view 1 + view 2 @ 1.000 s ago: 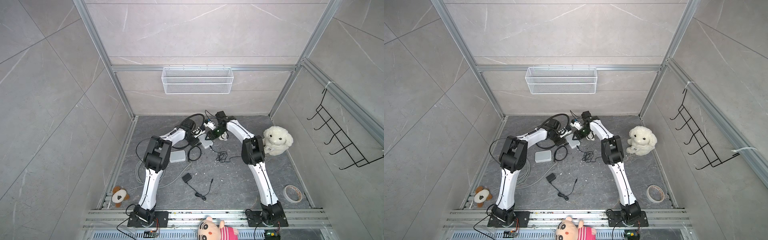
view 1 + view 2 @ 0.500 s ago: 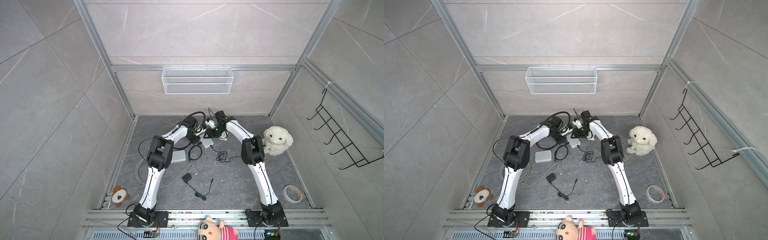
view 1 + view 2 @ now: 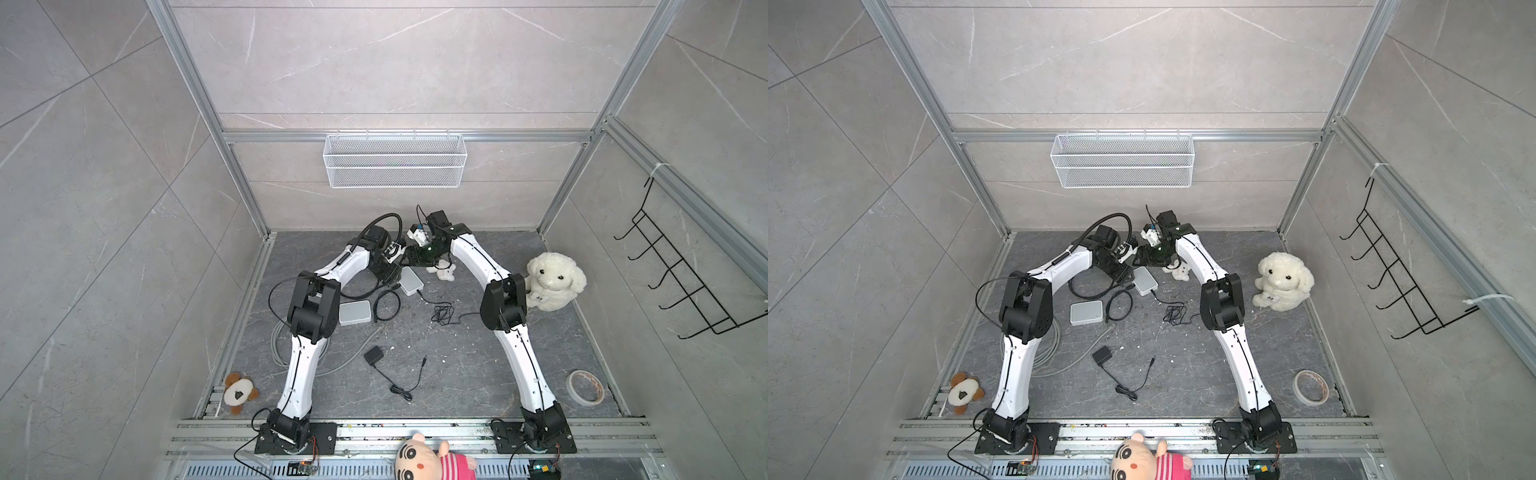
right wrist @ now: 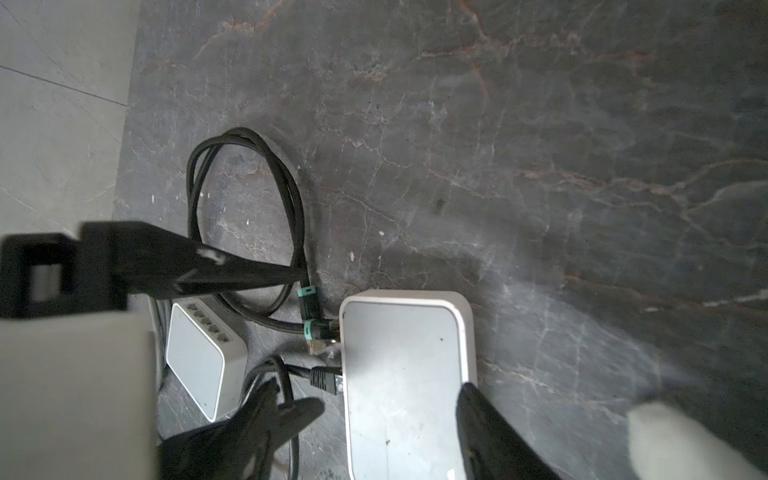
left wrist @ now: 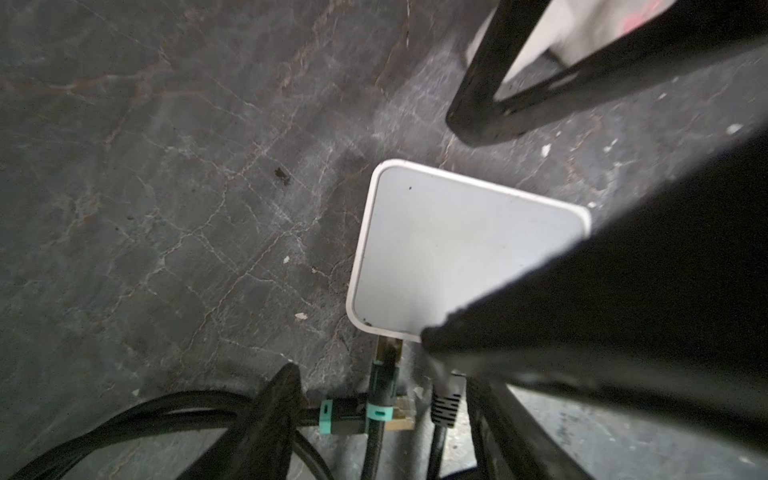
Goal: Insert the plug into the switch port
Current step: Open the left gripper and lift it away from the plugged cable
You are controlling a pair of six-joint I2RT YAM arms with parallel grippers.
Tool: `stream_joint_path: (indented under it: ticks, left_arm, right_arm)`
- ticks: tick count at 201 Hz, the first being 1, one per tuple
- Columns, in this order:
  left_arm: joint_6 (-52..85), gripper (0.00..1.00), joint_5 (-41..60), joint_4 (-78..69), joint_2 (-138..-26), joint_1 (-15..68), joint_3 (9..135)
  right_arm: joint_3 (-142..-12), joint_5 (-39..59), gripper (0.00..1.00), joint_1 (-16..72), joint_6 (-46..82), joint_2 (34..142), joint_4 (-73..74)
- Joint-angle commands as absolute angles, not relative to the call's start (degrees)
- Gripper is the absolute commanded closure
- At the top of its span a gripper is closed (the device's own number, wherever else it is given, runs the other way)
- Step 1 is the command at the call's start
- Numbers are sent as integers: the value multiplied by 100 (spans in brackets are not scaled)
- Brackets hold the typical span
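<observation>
**Plug at the switch's port edge; both grippers spread, nothing pinched.**

Nearest lay a spare switch (image 4: 199, 365), then the black cable (image 5: 174, 409) looped on the floor (image 5: 166, 208). Beyond these, towards the far middle, the switch (image 5: 449, 249) lay flat with the plug (image 5: 388, 353) nose-on at its near-left edge; whether it had latched could not be told. The left gripper (image 5: 357, 353) hung over the plug with jaws apart, touching neither plug nor boot (image 5: 382, 386). The right gripper (image 4: 390, 395) stood spread above the switch, not clamping it. Judged: the plug was light and hard, its clip brittle. The cable looked stiff and springy, apt to lever the plug sideways. Best hold was the boot just behind the plug. The switch seemed light and likely to slide on polished stone, so its sides needed bracing.
</observation>
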State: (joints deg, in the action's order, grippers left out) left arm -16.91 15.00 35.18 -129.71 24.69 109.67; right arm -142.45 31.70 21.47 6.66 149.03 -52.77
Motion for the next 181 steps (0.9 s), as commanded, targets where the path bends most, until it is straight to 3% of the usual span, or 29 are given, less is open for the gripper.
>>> stream_joint_path:
  ticks: [1,71,90,148,181]
  left_arm:
    - [-1010,30,1514,3026,-12199,2317,10790]
    - [720,30,1069,2262,-11500,1925,9680]
    - [1024,30,1035,2267,-11500,1920,9516]
    - [958,32,1079,2465,-11584,1908,9476]
    - [740,32,719,2770,-11501,1863,9601]
  right_arm:
    - [-13933,2889,27,2236,548,14591,-5349]
    - [-12664,1708,27,2523,68,13740,-5337]
    - [-12611,1400,19,2669,-82,13669,-5445]
    - [-12807,763,9,2958,-115,14053,-5598]
    - [-12733,-34,11,3148,-3,14206,-5604]
